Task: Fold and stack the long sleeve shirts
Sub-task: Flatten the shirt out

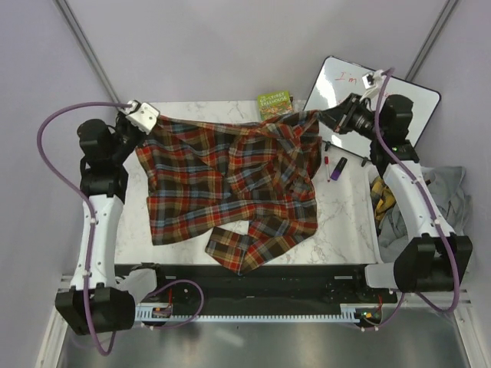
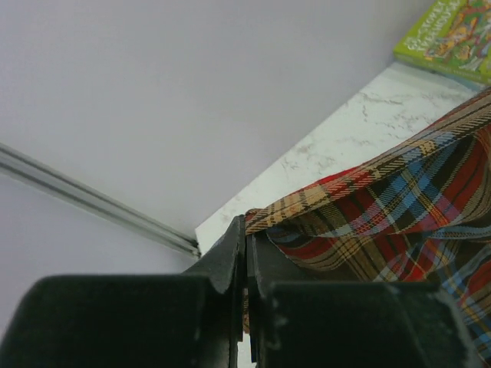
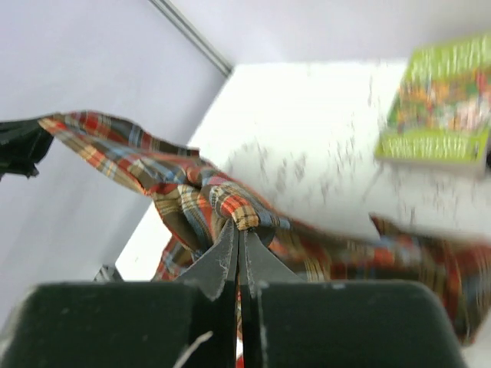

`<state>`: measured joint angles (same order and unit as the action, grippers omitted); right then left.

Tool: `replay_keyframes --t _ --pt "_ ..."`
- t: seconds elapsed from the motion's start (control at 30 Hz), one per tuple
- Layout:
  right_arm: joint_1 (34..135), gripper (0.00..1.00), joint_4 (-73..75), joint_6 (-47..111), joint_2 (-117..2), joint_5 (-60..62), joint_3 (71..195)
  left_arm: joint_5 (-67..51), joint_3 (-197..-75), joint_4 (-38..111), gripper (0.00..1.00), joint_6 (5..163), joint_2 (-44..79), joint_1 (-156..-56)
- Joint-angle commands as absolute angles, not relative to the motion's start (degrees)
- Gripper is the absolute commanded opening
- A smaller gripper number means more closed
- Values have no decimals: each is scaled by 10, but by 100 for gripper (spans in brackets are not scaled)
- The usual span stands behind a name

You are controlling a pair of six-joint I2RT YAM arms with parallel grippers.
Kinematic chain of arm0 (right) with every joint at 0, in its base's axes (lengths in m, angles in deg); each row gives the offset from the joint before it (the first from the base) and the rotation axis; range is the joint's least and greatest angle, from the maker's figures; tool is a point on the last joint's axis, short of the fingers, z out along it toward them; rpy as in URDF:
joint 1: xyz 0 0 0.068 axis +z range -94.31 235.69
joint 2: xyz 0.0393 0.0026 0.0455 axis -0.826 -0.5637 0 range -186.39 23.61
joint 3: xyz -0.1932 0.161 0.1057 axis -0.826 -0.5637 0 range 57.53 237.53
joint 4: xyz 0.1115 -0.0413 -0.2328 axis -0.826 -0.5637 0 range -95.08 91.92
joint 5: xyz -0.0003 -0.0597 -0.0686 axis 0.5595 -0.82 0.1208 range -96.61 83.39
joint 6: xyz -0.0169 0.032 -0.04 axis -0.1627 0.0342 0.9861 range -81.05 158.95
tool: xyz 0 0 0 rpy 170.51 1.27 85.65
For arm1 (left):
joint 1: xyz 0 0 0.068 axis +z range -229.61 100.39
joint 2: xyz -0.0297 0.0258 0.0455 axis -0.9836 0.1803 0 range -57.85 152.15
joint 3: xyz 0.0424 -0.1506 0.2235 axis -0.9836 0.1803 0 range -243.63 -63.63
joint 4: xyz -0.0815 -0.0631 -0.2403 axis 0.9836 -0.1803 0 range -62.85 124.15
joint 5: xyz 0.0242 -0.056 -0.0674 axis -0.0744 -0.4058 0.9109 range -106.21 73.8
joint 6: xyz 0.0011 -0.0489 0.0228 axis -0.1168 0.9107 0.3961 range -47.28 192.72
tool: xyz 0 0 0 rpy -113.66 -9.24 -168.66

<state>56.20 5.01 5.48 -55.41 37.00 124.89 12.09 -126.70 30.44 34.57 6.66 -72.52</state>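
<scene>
1. the plaid shirt [image 1: 230,188], in red-orange, dark brown and blue checks, lay spread across the white marble worktop [image 1: 345,222], covering its left and middle parts.
2. the left end effector [image 1: 156,123] was clamped shut on the shirt's far-left corner. in the left wrist view its jaws [image 2: 245,239] met on a pinch of the fabric's edge, above the worktop's far-left corner.
3. the right end effector [image 1: 322,116] was likewise closed on the shirt's far-right end. in the right wrist view its jaws [image 3: 239,236] nipped a bunched fold of cloth.
4. between the two grips the shirt's far edge ran taut and was lifted off the surface, while the rest draped down onto the worktop in loose folds.
5. one sleeve [image 1: 245,249] lay angled along the near edge, its cuff pointing toward the left.
6. a green book [image 1: 275,103] lay at the far edge, just beyond the raised fabric.
7. a whiteboard [image 1: 403,100] sat at the far-right corner, behind the right arm.
8. two markers [image 1: 331,166] lay on bare marble just right of the shirt.
9. a heap of grey and yellow cloth [image 1: 453,192] hung beside the worktop's right edge, by the right arm.
</scene>
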Motion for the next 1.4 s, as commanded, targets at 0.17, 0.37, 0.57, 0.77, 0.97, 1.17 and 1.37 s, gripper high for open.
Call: replay_keyframes --t 0.17,0.37,0.57,0.77,0.97,1.17,1.37 --pt "560 0 99 84 -400 281 1382 -31 -1340 226 2 363 -111 -724" --pt "560 0 77 119 -297 228 1421 -78 -1387 196 2 352 -219 -724" --pt "560 0 56 138 -239 205 1505 -119 -1470 178 2 357 -266 -725" --pt "559 0 37 149 -275 205 1602 -157 -1564 180 2 334 -205 -725" --pt "560 0 102 91 -360 273 1551 -155 -1523 204 2 340 -133 -725" --pt "567 0 142 77 -455 285 1439 -73 -1337 280 2 341 -92 -726" --pt "629 0 158 185 -553 263 1332 -28 -1184 392 2 312 17 -725"
